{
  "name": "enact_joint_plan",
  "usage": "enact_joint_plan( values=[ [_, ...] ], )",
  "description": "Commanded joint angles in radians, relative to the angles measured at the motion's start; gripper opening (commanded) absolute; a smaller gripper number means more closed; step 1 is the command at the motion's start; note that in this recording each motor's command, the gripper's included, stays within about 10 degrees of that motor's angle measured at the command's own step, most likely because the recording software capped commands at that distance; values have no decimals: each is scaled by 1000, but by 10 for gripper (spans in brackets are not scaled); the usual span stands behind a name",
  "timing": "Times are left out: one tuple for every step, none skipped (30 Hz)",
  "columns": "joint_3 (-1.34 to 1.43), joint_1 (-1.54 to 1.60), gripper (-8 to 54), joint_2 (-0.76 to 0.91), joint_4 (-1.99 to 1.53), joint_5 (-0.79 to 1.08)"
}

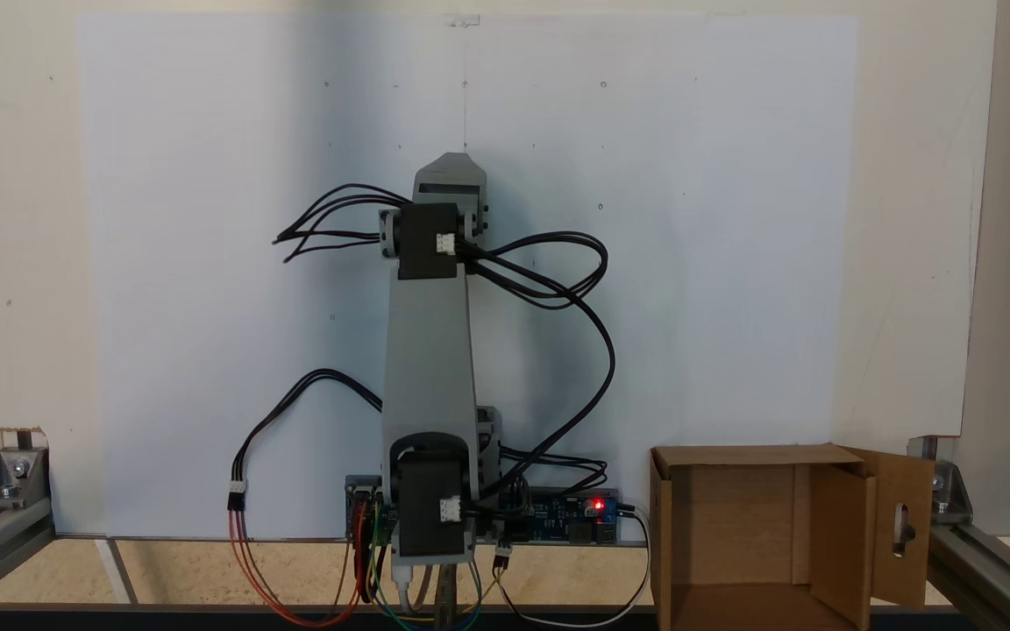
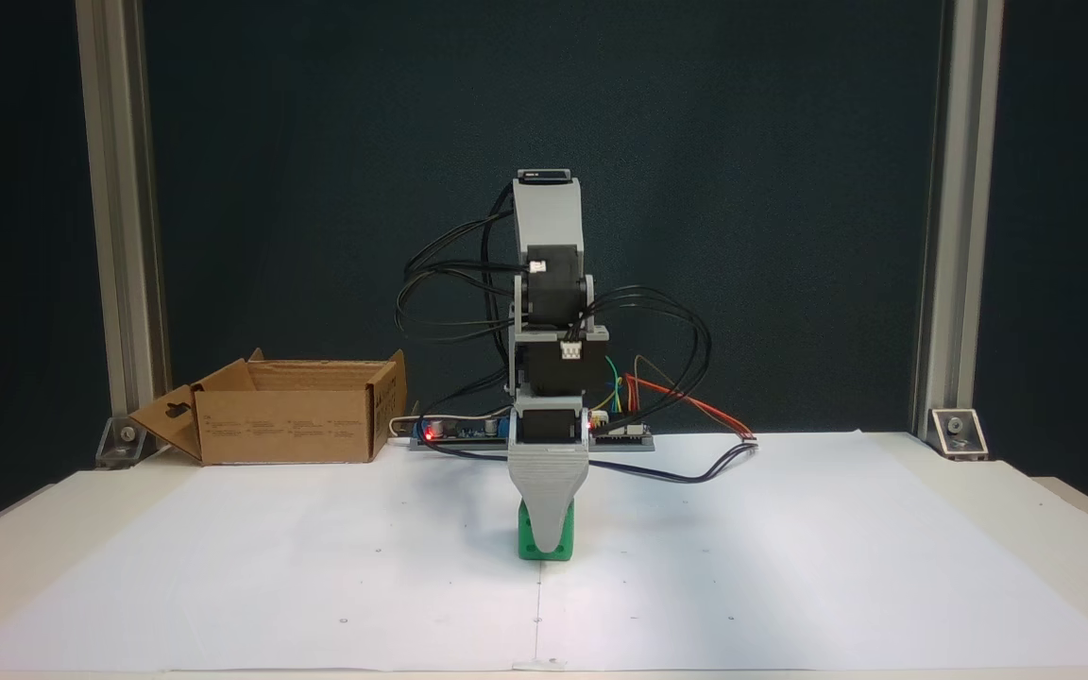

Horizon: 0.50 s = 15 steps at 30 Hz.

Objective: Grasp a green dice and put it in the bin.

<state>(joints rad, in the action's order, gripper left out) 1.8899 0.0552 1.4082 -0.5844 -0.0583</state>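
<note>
Green dice (image 2: 544, 540) sits on the white paper sheet (image 2: 790, 567), right under my gripper (image 2: 549, 529), which points straight down for a top grasp. My gripper is part open. The cardboard bin (image 2: 289, 416) waits open at ten o'clock from the dice.

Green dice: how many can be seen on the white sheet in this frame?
1. The small bright green plastic cube sits mid-sheet, directly under the grey gripper, whose front jaw covers part of it. More could hide behind the arm.
</note>
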Motion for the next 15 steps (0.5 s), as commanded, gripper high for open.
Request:
enact_joint_plan(
  values=[
    [-20,-14,420,5,20,-20],
    [-20,-15,420,2,23,-20],
    [-18,-15,420,-3,26,-20],
    [-20,-15,420,-12,29,-20],
    [-20,-15,420,-15,34,-20],
    [-20,-15,420,-18,38,-20],
    [-20,-15,420,-21,40,-20],
    [-20,-17,420,-23,46,-20],
    [-20,-18,420,-26,51,-20],
    [-20,-20,417,-28,54,-20],
    [-20,-21,415,-29,55,-18],
    [-20,-23,415,-32,58,-18],
    [-20,-28,415,-34,60,-17],
    [-20,-31,415,-34,60,-17],
    [-20,-32,415,-34,60,-17]
  ],
)
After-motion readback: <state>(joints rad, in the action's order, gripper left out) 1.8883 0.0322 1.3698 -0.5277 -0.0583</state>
